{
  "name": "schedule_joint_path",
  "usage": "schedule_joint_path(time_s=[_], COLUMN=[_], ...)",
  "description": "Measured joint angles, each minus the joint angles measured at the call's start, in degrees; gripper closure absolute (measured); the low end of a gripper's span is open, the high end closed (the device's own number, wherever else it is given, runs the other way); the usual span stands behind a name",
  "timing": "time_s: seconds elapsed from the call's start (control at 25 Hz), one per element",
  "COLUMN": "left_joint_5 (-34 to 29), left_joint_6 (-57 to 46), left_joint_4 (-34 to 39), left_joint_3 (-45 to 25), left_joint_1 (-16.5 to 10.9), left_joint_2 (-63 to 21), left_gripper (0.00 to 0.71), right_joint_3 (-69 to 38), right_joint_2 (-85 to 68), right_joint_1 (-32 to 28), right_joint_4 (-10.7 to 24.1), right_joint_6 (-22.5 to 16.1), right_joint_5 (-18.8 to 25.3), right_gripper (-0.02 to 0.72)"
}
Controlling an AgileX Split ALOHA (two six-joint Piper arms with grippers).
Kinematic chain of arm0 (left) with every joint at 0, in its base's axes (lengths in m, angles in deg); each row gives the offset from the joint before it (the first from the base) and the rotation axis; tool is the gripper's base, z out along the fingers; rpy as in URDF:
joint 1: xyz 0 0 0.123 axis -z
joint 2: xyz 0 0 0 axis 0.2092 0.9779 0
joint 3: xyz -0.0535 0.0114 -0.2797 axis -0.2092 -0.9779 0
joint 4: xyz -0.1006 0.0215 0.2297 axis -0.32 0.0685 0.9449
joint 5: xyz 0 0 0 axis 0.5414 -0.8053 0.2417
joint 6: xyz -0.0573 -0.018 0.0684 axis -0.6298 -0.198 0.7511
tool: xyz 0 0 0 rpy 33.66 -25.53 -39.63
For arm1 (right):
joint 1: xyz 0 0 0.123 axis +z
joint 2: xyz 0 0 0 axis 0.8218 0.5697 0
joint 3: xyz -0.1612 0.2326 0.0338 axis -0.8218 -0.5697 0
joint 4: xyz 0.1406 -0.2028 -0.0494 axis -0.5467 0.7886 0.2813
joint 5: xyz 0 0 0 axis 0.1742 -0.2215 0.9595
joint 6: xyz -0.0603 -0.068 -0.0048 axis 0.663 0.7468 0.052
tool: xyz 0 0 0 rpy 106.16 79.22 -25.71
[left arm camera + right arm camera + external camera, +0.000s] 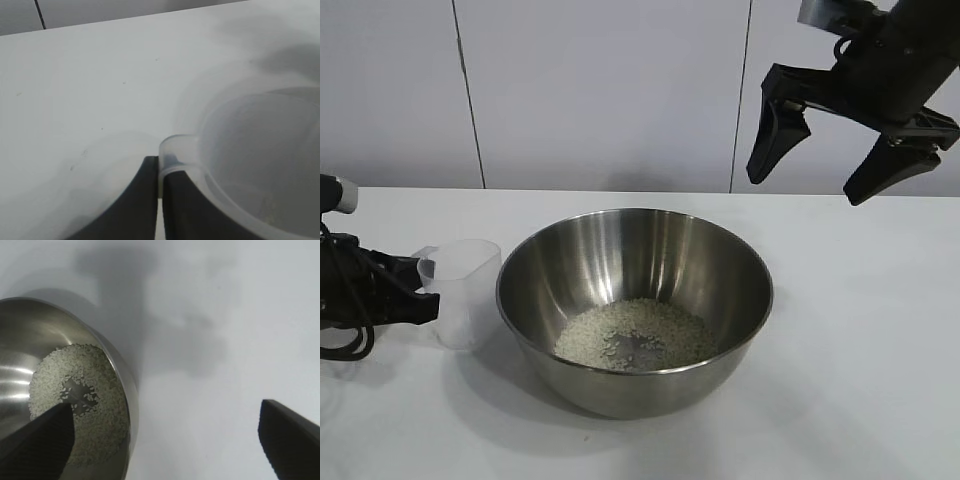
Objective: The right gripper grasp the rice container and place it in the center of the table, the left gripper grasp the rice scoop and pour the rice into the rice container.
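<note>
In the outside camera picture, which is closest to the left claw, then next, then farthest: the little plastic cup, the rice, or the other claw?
From the left gripper:
1. Rice scoop, pinched in it, left of the bowl.
2. Rice, inside the bowl, mid-table.
3. Right gripper, open, high at upper right.

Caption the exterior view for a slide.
Rice lies in the steel bowl; the left end effector grips the emptied plastic cup beside it, right end effector open above.

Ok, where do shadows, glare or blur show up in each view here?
Exterior view: soft shadow under the rice container, bright streaks on its inner wall. Left wrist view: the rice scoop and left gripper are close and blurred. Right wrist view: arm shadows on the table, glare bands inside the bowl, blurred fingers of the right gripper.
</note>
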Motion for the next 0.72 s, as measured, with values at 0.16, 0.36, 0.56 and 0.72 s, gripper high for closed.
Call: schedule_joint_path(time_s=[0.16, 0.36, 0.56, 0.72], left_joint_5=[0.14, 0.63, 0.68, 0.62], left_joint_6=[0.06, 2.77, 3.54, 3.54], left_joint_4=[0.00, -0.05, -0.23, -1.49], left_joint_3=[-0.07, -2.88, -6.51, -9.55], left_joint_1=[0.00, 0.00, -0.11, -0.11], left_joint_2=[0.00, 0.00, -0.49, -5.22], left_gripper=[0.548, 0.275, 0.088, 0.038], right_joint_3=[0.00, 0.00, 0.00, 0.00], right_joint_2=[0.00, 0.00, 0.00, 0.00], right_joint_1=[0.00, 0.00, 0.00, 0.00], right_joint_4=[0.00, 0.00, 0.00, 0.00], right_joint_6=[0.00, 0.00, 0.00, 0.00], right_joint_5=[0.00, 0.00, 0.00, 0.00], right_gripper=[0.010, 0.010, 0.010, 0.010])
